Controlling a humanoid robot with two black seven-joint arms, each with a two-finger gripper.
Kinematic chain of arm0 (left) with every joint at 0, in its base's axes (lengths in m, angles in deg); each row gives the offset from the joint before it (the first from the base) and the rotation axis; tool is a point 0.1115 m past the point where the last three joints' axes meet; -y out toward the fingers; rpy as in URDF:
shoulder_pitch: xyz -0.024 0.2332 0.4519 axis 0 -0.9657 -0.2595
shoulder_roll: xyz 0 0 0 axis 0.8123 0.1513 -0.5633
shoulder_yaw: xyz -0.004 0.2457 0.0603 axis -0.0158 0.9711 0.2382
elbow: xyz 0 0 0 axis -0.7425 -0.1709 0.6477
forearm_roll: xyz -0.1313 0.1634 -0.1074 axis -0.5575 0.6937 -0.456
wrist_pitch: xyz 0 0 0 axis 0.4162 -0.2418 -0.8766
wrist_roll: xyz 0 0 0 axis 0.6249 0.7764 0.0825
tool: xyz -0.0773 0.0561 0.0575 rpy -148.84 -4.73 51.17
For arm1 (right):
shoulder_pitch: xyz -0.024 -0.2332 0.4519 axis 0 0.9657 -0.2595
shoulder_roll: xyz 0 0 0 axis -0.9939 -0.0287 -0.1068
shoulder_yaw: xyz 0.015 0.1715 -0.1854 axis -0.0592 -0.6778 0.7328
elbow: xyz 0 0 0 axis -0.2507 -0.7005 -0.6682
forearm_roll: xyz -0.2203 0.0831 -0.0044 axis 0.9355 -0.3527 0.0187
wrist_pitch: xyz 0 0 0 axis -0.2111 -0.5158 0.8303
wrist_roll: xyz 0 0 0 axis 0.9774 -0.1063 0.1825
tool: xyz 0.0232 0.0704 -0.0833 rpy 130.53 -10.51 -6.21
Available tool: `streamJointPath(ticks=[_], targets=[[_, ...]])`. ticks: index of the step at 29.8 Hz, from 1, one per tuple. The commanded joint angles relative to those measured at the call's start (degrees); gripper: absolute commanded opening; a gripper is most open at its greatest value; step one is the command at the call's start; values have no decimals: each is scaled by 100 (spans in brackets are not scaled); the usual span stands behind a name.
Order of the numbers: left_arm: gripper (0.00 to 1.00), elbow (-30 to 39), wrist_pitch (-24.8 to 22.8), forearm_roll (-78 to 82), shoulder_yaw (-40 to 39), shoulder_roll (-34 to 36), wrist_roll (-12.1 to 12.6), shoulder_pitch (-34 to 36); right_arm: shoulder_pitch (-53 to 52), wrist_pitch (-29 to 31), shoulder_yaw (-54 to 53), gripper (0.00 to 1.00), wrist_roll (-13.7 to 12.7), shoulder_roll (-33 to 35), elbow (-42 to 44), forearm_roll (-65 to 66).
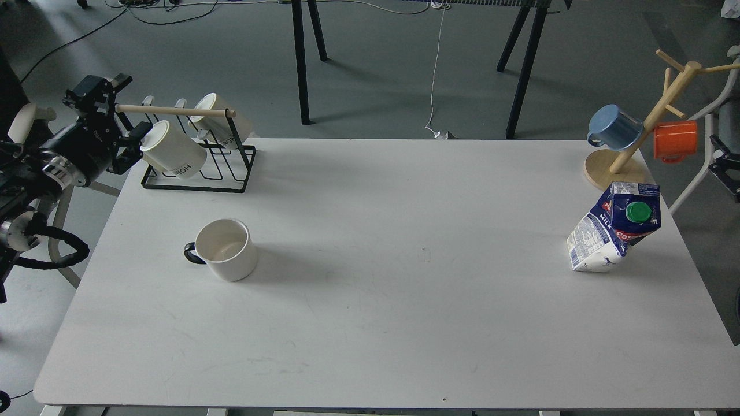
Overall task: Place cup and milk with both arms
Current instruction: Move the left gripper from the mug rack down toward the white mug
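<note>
The cup [226, 249] is a plain white mug standing upright on the left part of the white table [404, 277], with its black handle pointing left. The milk [616, 229], a dented blue and white carton with a green cap, stands leaning near the right edge. My left gripper [123, 115] hovers off the table's far left corner, beside the mug rack and well behind the cup, open and holding nothing. At the right edge only a black part of my right gripper [726, 171] shows, behind and to the right of the milk; its fingers cannot be told apart.
A black wire rack [199, 173] with a wooden rod holds two cream printed mugs at the back left. At the back right stands a wooden mug tree [616, 169] carrying a blue mug [615, 127] and an orange mug [675, 140]. Dark trestle legs stand beyond the table.
</note>
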Motion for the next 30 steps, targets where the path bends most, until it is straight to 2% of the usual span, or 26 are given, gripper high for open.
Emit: streamJointPath(ticks=[1, 14, 21, 24, 30], targets=[[100, 0, 0, -11, -18, 4, 0, 17, 16, 0, 2, 94, -1, 0, -8, 0], [100, -351, 0, 155, 69, -23, 0, 174, 86, 0, 2, 94, -1, -97, -52, 0], [100, -255, 0, 3201, 88, -5, 0, 1044, 113, 0, -33, 94, -1, -88, -70, -9], [100, 192, 0, 4450, 79, 65, 0, 1255, 139, 0, -33, 94, -1, -70, -70, -9], [100, 1940, 0, 6094, 88, 653, 0, 1361, 350, 0, -59, 94, 8, -61, -43, -9]])
